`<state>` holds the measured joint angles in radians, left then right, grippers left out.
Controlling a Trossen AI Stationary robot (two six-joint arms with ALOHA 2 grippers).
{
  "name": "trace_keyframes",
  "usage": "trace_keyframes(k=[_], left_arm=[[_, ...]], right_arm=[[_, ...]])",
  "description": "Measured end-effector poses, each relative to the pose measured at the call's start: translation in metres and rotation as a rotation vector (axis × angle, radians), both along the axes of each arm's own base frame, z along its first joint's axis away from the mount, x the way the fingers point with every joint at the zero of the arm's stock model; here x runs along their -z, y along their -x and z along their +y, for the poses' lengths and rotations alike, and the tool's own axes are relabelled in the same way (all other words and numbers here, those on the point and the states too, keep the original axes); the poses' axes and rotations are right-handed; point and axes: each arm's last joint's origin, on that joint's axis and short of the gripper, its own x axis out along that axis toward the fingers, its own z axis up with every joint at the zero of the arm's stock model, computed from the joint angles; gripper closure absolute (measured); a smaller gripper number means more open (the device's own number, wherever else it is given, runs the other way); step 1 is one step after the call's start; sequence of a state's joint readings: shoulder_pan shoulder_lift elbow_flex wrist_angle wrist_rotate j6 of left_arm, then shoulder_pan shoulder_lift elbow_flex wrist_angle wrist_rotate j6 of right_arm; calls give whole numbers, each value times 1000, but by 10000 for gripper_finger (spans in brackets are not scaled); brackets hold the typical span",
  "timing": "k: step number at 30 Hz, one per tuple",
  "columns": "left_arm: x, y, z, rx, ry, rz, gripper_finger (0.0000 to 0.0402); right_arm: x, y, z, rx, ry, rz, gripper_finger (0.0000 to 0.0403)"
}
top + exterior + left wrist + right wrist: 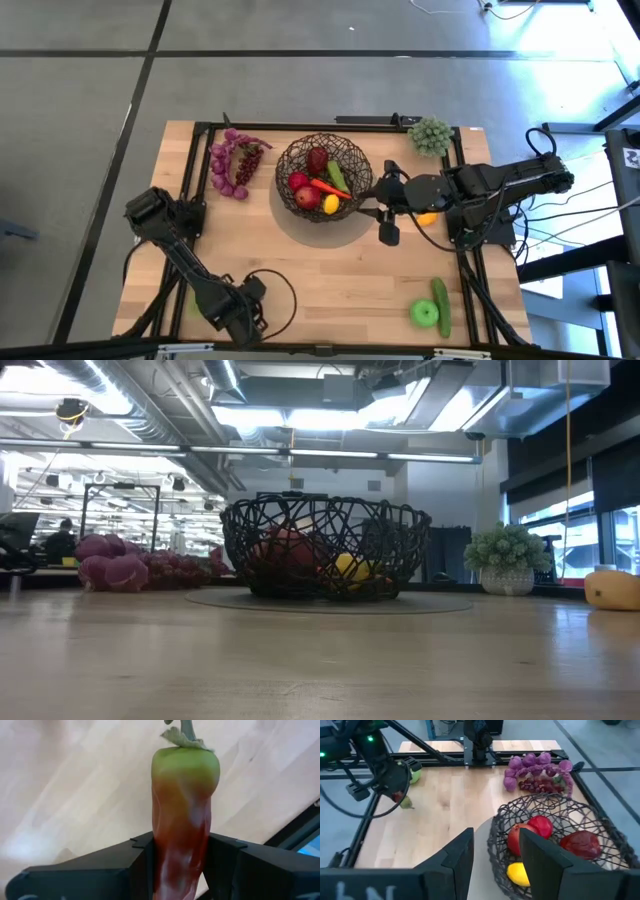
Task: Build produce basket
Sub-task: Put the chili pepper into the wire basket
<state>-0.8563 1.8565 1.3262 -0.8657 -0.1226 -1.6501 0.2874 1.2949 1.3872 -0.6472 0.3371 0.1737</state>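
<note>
**A:** What sits closest to the lens?

**B:** In the left wrist view, a glossy toy pepper (182, 815), red in the body and green at the shoulder with a pale stalk, fills the middle. The left gripper (181, 865) has its two dark fingers pressed against the pepper's sides, so it is holding it. Bare pale wooden table (75, 785) lies beyond.

**A:** Where is that arm on the table?

**B:** From above, the left gripper (240, 312) is at the near left corner, well apart from the round basket of dark brown woven wire (323, 177), which stands at the far middle.

**A:** And the other arm?

**B:** The right gripper (386, 208) waits just beside the basket's right rim, fingers partly open with nothing between them. A small orange-yellow fruit (427, 217) lies under that arm.

**A:** What is in the basket?

**B:** Red apples (530, 832), a yellow lemon (519, 874), an orange carrot (325, 186) and a green piece, too small to name. A bunch of purple grapes (232, 163) lies left of it; a green apple (424, 313) and a green cucumber (441, 305) lie at the near right.

**A:** Which step does this look like?

**B:** Likely mid-task: the pepper is gripped but not delivered. The next move should call for carrying it across the table, over the rim, then opening the fingers.
</note>
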Motion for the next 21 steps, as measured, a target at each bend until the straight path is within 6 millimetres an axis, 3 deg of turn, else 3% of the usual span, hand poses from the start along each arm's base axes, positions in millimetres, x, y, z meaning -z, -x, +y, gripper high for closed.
trace_keyframes(k=[11, 21], left_arm=[[-22, -34, 45, -30, -40, -95, 299], [-71, -63, 119, -129, -115, -314, 299]], right_arm=[[6, 11, 0, 257, 287, 57, 248], [10, 15, 0, 253, 307, 103, 248]])
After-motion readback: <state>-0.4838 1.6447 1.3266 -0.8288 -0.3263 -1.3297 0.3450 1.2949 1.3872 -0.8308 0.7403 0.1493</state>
